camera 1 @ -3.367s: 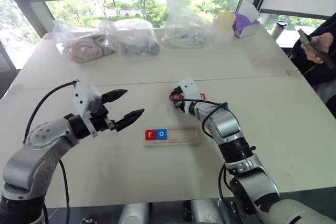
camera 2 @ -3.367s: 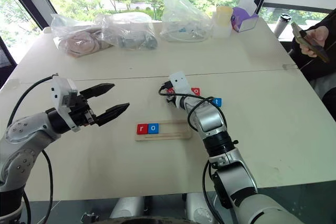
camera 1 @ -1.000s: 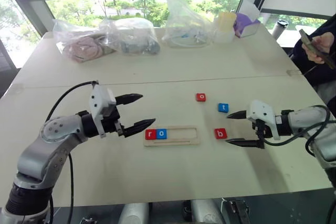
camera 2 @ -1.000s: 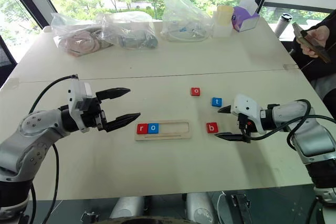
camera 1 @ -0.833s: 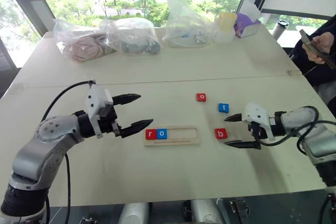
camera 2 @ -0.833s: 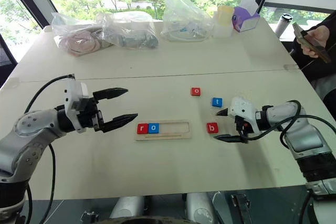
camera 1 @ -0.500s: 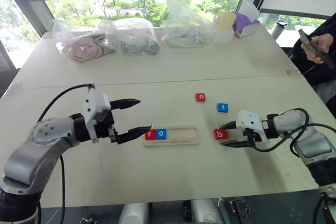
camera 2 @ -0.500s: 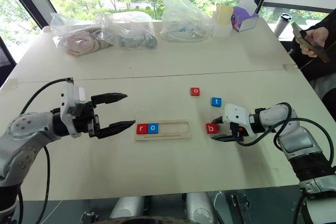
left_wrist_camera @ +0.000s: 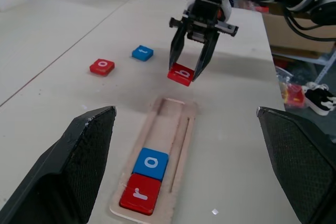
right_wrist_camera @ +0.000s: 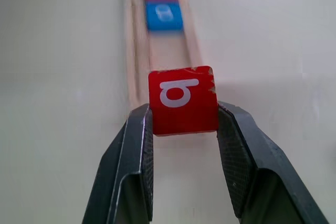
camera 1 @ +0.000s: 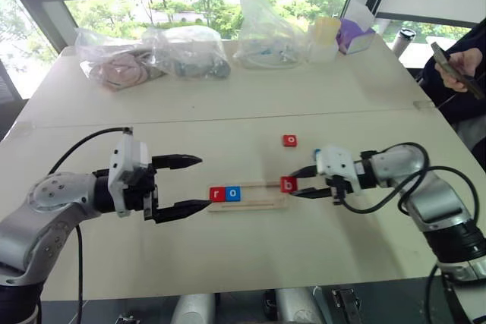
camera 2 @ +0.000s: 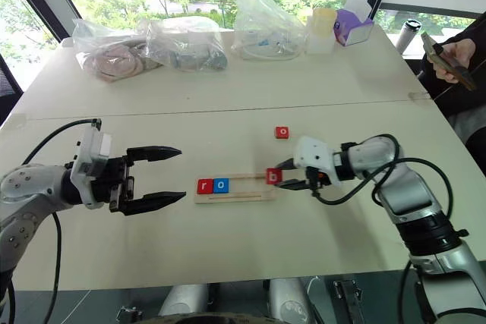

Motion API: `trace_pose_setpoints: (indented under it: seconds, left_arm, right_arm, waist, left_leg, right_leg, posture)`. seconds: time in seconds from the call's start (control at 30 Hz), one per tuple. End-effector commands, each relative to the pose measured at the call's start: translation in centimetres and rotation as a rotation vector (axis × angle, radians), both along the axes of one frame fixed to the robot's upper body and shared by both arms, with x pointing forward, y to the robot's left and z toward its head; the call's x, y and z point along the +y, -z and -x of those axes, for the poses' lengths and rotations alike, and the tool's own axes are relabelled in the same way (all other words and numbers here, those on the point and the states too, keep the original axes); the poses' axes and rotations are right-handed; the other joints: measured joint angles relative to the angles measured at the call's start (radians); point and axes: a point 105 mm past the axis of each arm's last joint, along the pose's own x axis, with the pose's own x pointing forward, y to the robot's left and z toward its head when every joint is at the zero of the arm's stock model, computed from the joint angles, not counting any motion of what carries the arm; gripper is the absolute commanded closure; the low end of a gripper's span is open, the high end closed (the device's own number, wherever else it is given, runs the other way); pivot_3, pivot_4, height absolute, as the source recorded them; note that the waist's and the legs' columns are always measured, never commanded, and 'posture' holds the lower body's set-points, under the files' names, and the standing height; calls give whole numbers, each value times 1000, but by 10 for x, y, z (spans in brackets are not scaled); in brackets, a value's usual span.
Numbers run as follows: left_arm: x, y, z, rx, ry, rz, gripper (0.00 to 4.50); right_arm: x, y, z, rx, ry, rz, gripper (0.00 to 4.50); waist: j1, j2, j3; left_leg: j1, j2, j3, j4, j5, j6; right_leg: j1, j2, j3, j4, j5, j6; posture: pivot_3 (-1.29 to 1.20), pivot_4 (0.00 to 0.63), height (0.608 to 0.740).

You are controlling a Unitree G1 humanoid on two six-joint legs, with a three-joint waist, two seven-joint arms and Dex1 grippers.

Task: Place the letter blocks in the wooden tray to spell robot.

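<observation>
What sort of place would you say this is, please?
Probably an office or lab room used for robot trials: a pale table by large windows onto trees, bagged items at the far edge, and a seated person with a phone.

- a pale, off-white surface (camera 1: 228, 263) filled the room's middle, with a seam running across it.
- wide windows (camera 1: 190, 5) behind it let in daylight, green trees outside.
- clear plastic bags (camera 1: 152, 55) lay along the far edge.
- a seated person (camera 1: 459, 73) held a phone at the far right.
</observation>
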Motion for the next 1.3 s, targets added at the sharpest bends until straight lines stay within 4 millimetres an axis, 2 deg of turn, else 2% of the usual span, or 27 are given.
trace_pose_setpoints:
  seconds: [0.03, 0.17, 0.4, 0.63, 1.2, 1.3]
  left_arm:
    - [1, -2, 1, -37, 10, -29, 0]
    - [1, 0, 1, -42, 1, -36, 0]
    - [3, 2, 7, -39, -1, -47, 0]
    - [4, 4, 12, -32, 6, -64, 0]
    - [1, 6, 7, -48, 0, -52, 0]
    - [1, 6, 6, -51, -4, -51, 0]
  right_arm:
    - [26, -1, 2, 15, -39, -21, 3380]
    - [47, 9, -4, 16, -47, -11, 3380]
    - [61, 19, -12, 4, -47, 18, 3380]
    - [64, 27, -17, -12, -42, 35, 3380]
    - [62, 30, -17, -1, -33, 43, 3380]
    - [62, 30, -17, 3, -35, 46, 1882]
  waist:
    - [0, 0, 0]
    - [1, 0, 0]
    - [-1, 0, 0]
    - [-1, 0, 0]
    - [-1, 0, 0]
    - [-1, 0, 0]
  left_leg:
    - [0, 0, 0, 0, 0, 0]
    - [0, 0, 0, 0, 0, 0]
    - [0, 0, 0, 0, 0, 0]
    - [0, 0, 0, 0, 0, 0]
    - [0, 0, 0, 0, 0, 0]
    - [0, 0, 0, 0, 0, 0]
  right_leg:
    - [0, 0, 0, 0, 0, 0]
    - [0, 0, 0, 0, -1, -2]
    - [-1, -1, 0, 0, 0, 0]
    - [-1, 0, 0, 0, -1, -2]
    - [-1, 0, 0, 0, 0, 0]
    - [-1, 0, 0, 0, 0, 0]
  posture:
    - [0, 150, 740]
    - [0, 150, 740]
    - [0, 150, 740]
    - [0, 150, 740]
    - [0, 150, 740]
    - [0, 150, 740]
